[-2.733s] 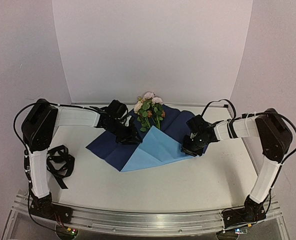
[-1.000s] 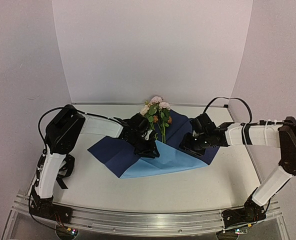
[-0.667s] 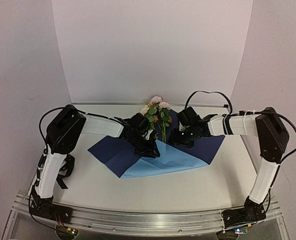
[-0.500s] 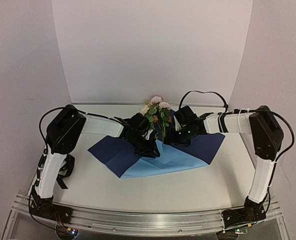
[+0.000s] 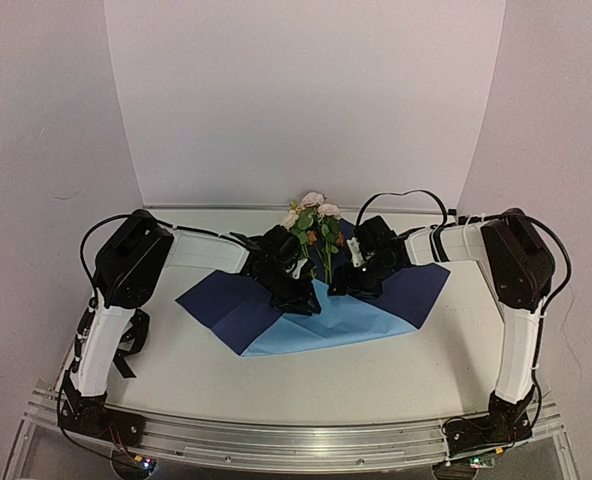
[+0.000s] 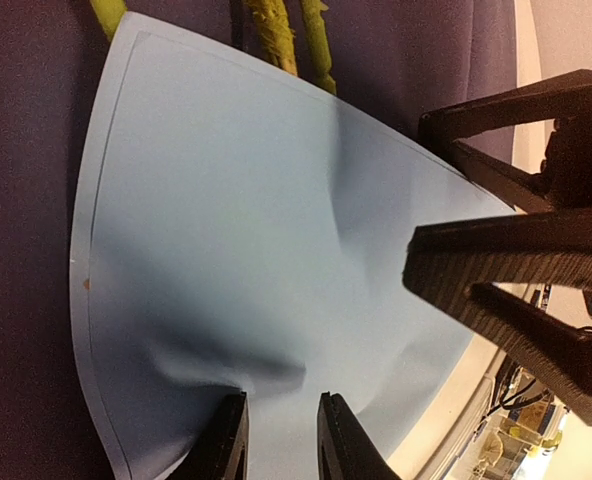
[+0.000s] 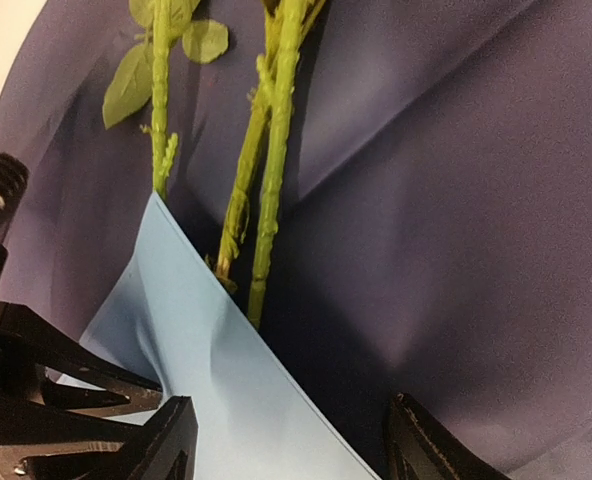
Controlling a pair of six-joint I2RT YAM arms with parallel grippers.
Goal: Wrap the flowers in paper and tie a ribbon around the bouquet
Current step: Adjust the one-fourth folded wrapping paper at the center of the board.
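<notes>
Top view: we are mid-wrap. The paper (image 5: 221, 300) lies navy side up on the table, with a light blue flap folded over the stems of the flowers (image 5: 314, 222). The left gripper (image 5: 298, 297) and right gripper (image 5: 350, 282) meet at the flap. The ribbon (image 5: 134, 335) is half hidden behind the left arm.

Left wrist: the narrow jaws rest on the flap, holding nothing.

Right wrist: the jaws are wide and empty, straddling the fold by the stems. Next, we judge, it must take the navy side and fold it across. The rose heads are out of this view.

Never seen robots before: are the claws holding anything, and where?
No. The left gripper only rests on the paper's folded light-blue flap; the right gripper holds nothing.
</notes>
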